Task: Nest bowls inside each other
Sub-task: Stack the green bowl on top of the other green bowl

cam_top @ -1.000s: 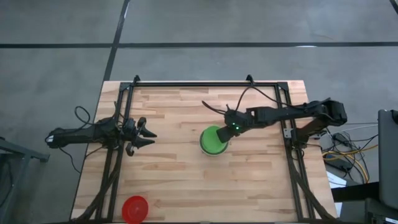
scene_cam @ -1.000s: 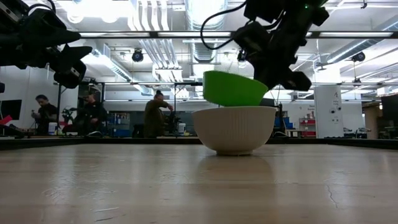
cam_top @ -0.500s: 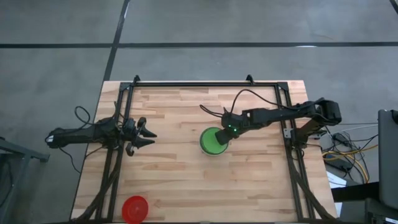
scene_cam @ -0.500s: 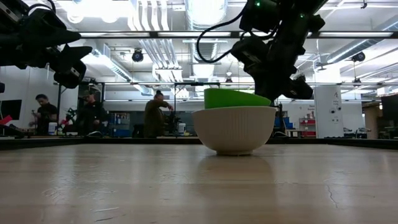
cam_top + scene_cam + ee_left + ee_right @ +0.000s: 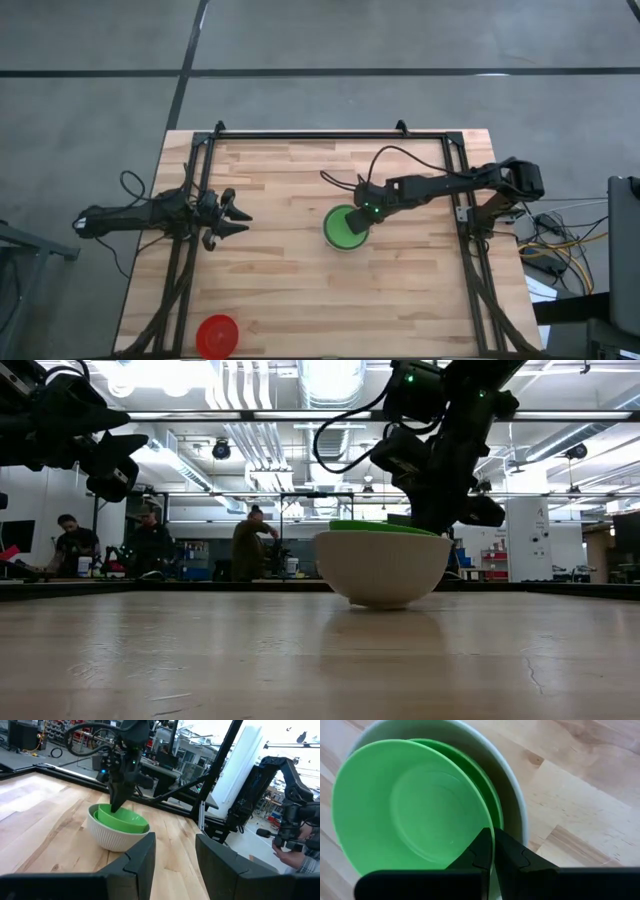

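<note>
A pale white-grey bowl stands on its base at the table's middle. Inside it lies a green bowl, of which only a crescent shows. Over that sits a second green bowl, with my right gripper shut on it; only its rim shows above the white wall. A red bowl rests near the table's near left corner. My left gripper hangs level and open over the table's left side, far from every bowl. My right gripper pinches the upper green bowl's rim on the side toward the table's right, one finger inside the bowl and one outside. The fingers slant down from above and from the right. The bowl sits almost level inside the white-grey bowl, shifted off centre over the lower green one.
Black frame rails run along the table's left, right and far sides. Bare wood lies between the stacked bowls and the red bowl. People stand in the room beyond the far edge.
My right gripper has gone down with the green bowl. The bowl hung tilted above the white-grey bowl's rim before; now it sits sunk inside, nearly level, only its rim showing. The gripper has stayed shut on it.
</note>
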### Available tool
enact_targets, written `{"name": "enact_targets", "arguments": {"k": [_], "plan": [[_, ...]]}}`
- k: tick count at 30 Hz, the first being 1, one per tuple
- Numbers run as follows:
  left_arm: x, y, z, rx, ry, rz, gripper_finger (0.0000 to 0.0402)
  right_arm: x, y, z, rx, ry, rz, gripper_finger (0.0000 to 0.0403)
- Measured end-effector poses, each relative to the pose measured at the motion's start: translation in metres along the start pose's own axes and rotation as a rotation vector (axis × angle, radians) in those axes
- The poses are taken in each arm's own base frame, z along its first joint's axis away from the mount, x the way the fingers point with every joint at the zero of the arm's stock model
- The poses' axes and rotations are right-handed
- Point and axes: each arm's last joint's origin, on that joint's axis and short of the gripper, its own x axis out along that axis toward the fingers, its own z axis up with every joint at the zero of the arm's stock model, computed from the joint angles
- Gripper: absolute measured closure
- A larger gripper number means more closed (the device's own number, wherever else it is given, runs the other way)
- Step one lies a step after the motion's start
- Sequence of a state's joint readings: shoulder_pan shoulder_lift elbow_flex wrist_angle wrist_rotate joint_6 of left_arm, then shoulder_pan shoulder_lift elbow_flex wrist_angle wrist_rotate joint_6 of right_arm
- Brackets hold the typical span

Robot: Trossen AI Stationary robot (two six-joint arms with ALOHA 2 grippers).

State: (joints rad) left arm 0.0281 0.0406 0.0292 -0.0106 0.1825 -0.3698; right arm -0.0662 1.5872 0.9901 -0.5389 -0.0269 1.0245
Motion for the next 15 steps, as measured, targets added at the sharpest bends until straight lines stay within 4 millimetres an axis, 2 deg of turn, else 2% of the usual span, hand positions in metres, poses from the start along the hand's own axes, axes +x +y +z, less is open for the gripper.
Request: {"name": "enact_targets", "arguments": {"k": [15], "plan": [[0.0000, 0.0000, 0.0000, 0.000, 0.000, 0.001, 0.0257, 0.0034, 0.0016, 0.0008, -0.011, 0.003, 0.015, 0.0394]]}}
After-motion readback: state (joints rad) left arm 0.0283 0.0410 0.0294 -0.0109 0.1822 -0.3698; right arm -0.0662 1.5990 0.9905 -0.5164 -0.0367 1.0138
